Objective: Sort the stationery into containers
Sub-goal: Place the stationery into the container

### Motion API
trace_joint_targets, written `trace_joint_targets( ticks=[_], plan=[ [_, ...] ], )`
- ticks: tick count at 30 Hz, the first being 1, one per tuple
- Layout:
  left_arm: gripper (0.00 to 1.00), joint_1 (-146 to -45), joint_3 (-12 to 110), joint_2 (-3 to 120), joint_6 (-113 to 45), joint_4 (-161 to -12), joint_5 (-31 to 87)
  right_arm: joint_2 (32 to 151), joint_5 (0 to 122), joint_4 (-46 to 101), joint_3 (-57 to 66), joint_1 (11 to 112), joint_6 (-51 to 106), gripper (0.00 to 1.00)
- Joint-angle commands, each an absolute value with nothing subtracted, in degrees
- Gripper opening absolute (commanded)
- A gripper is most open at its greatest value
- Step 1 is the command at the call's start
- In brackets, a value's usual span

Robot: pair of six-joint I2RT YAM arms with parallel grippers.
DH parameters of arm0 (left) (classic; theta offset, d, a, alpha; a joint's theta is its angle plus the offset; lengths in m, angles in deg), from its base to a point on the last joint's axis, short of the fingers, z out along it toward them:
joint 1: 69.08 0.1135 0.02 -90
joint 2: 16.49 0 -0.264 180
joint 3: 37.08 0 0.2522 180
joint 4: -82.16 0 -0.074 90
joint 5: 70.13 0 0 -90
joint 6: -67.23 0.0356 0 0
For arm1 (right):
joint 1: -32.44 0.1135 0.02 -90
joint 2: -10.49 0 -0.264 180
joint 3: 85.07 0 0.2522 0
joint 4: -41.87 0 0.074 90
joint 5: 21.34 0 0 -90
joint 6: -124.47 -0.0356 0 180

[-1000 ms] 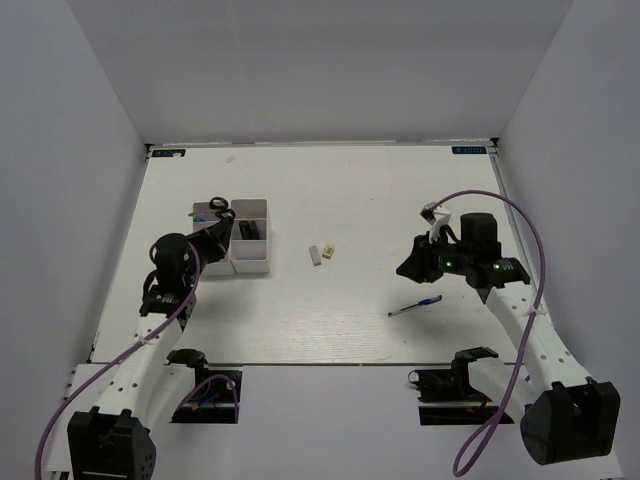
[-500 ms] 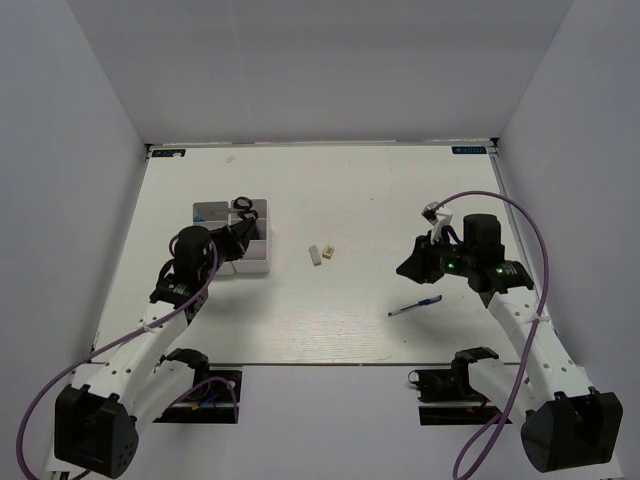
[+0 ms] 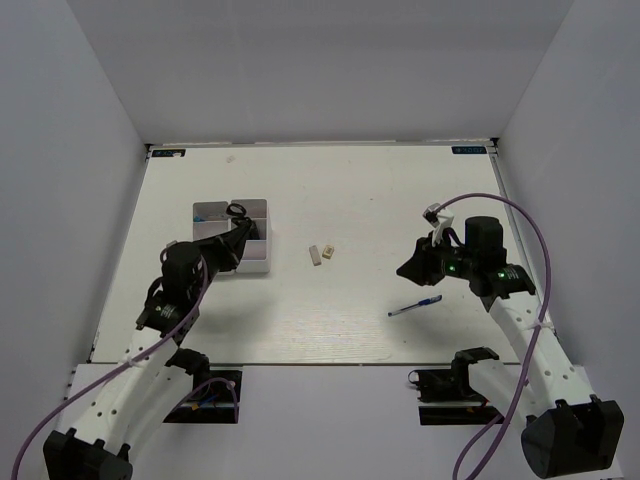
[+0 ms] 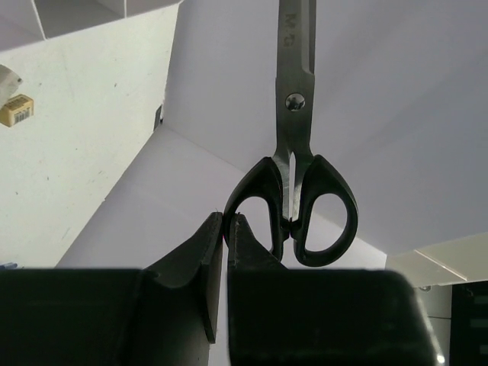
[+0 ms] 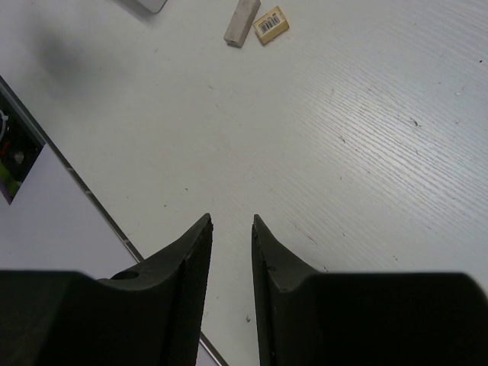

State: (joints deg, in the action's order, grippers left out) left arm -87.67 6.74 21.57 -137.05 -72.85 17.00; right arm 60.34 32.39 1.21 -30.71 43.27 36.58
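Observation:
My left gripper (image 3: 240, 224) is shut on one handle ring of the black-handled scissors (image 3: 237, 210) and holds them lifted over the white organizer tray (image 3: 252, 265). In the left wrist view the scissors (image 4: 295, 99) stand closed, blades pointing away, with the ring pinched between my jaws (image 4: 226, 223). My right gripper (image 3: 408, 268) is open and empty above the bare table, its gap narrow in the right wrist view (image 5: 231, 223). A thin blue pen (image 3: 415, 305) lies just in front of it. Two small beige blocks (image 3: 315, 255) (image 3: 328, 252) lie mid-table. Highlighters and the pink block are hidden.
The beige blocks also show in the right wrist view (image 5: 242, 21) (image 5: 271, 24), ahead of the open jaws, and one shows in the left wrist view (image 4: 17, 110). White walls enclose the table on three sides. The table's front edge (image 5: 91, 202) runs near the right gripper.
My left arm has drawn back and carried the scissors from the tray's back-left corner to above its middle. The right arm has barely moved.

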Motion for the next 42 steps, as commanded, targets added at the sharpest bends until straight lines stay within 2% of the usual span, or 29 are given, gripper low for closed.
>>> trace_joint_targets(
  ticks=[1,22,31,42],
  plan=[
    [0.0,-87.6,5.2,20.6,-140.9,-69.9,14.7,58.8,31.0,1.7,-30.9,42.9,37.0,0.31],
    [0.0,-87.9,-4.2,20.7,-143.5,-72.9,14.7,57.0,31.7,2.4,-31.2,42.9,37.5,0.31],
    [0.0,-87.7,-3.8,22.6,-142.9,-73.6,14.5,56.1,30.9,2.3,-31.2,42.9,37.8,0.31],
    [0.0,-87.7,2.8,25.6,-140.6,-71.1,14.6,55.1,30.2,2.0,-31.3,43.1,37.8,0.31]
  ],
)
